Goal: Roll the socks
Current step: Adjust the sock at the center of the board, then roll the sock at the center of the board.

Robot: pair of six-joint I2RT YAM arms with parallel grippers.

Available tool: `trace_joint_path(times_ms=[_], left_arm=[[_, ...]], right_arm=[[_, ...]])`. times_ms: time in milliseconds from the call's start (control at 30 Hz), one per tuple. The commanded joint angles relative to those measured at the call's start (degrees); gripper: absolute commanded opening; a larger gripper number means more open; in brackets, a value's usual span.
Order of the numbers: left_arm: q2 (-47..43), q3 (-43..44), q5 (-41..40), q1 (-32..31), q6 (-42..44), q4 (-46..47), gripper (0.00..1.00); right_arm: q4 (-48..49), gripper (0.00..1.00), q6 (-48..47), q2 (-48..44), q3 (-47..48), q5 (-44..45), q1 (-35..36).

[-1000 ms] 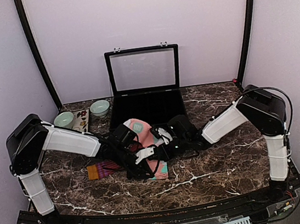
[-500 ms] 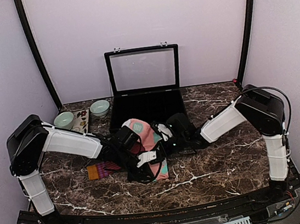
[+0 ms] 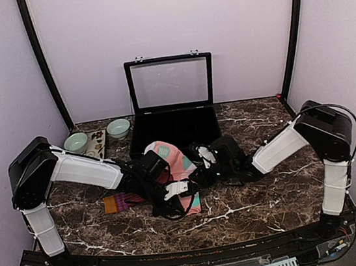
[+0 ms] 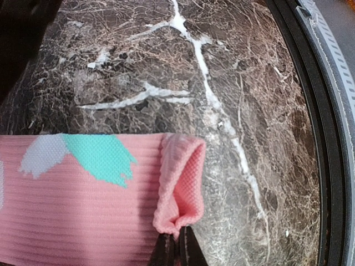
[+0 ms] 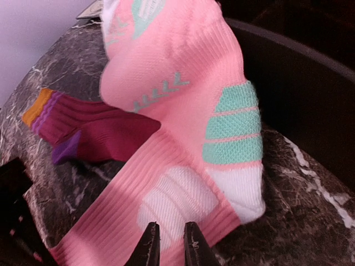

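Pink sock [image 3: 170, 155] sits mid-table, long way running from the near rim of the black case [image 3: 167, 60] back toward the near edge. It's salmon ribbed knit with a mint striped patch, white patches and small mint chevrons. In the left wrist view we see a mint-and-white blotch on it too. Its near end is folded back on itself into a small loop of mesh-looking fabric. The far end humps up at the case rim.

Maroon sock [image 3: 123, 201] lies flat just left of the pink one and runs under it. Its orange cuff points to the left edge, with purple stripes next to the cuff and a purple patch just beside it.

Left gripper [image 4: 177, 247] is clamped on the folded-back loop of the pink sock, fingertips tight together on the fabric, low over the marble close to the near edge.

Right gripper [image 5: 171, 244] has its jaws a narrow gap apart, right over the white patch of the pink sock. We see nothing pinched between them.

The marble table [image 3: 259, 201] is dark brown with white veins. The case stands open at the far edge, lid upright. Two mint bowls [image 3: 75, 142] [image 3: 118, 128] sit in the far left corner.
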Motion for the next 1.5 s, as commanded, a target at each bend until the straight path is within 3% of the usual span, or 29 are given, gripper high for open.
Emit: trace_joint_path(times_ms=[0, 200, 367, 933, 967, 1033, 1467], left_arm=[[0.8, -2.7, -2.0, -0.5, 0.0, -4.6, 0.00], [0.6, -2.8, -0.8, 0.4, -0.5, -4.3, 0.00], [0.6, -2.6, -0.5, 1.2, -0.6, -4.3, 0.00], [0.2, -3.0, -0.2, 1.8, -0.4, -3.7, 0.00], [0.2, -2.9, -0.1, 1.8, -0.3, -3.9, 0.00], [0.2, -2.7, -0.2, 1.9, -0.1, -4.1, 0.00], [-0.4, -2.6, 0.2, 2.7, 0.2, -4.4, 0.00]], right_arm=[[9.1, 0.20, -3.3, -9.0, -7.6, -0.9, 0.1], [15.9, 0.27, -6.6, -19.0, -20.4, -2.8, 5.5], [20.2, 0.28, -8.8, -19.6, -25.4, -5.7, 12.0], [21.5, 0.32, -17.5, -8.8, -20.3, -5.8, 14.4], [21.8, 0.38, -17.7, -8.5, -20.5, -5.5, 14.4], [22.5, 0.40, -18.0, -8.2, -20.9, -5.0, 14.4], [28.8, 0.35, -16.4, -7.2, -25.9, -4.3, 13.5]])
